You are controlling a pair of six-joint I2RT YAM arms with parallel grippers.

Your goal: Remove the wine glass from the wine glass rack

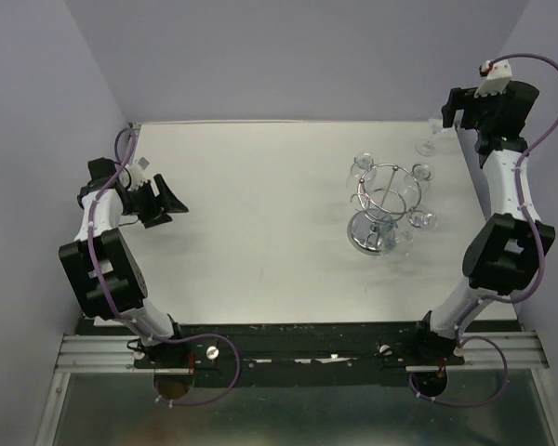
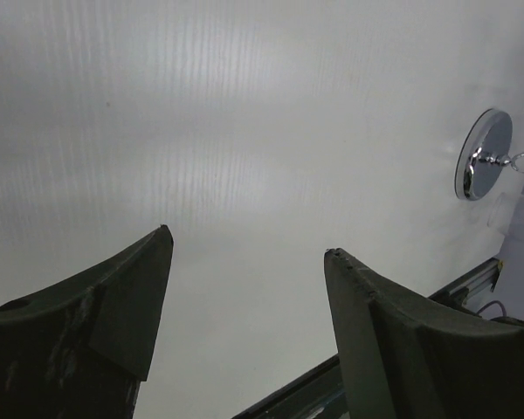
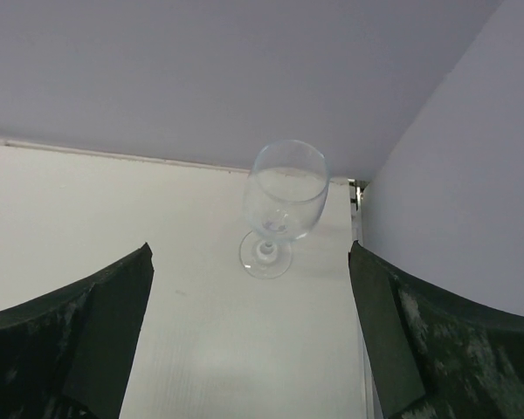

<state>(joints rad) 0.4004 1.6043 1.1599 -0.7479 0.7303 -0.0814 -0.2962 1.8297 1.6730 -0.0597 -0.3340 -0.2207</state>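
The chrome wine glass rack (image 1: 383,200) stands right of the table's middle, and its mirror disc base (image 2: 483,166) shows at the edge of the left wrist view. Clear glasses such as one (image 1: 421,220) hang from its hook arms. One wine glass (image 3: 284,205) stands upright on the table by the back right corner, also seen from above (image 1: 428,145). My right gripper (image 3: 251,246) is moving high above the table, open and holding nothing; from above it (image 1: 449,116) is at the far right. My left gripper (image 1: 170,200) is open and holds nothing (image 2: 247,240) at the left side.
Lilac walls (image 1: 288,56) close in the table at the back and on both sides. The right wall (image 3: 454,201) is close beside the standing glass. A black rail (image 1: 298,348) with the arm bases runs along the near edge.
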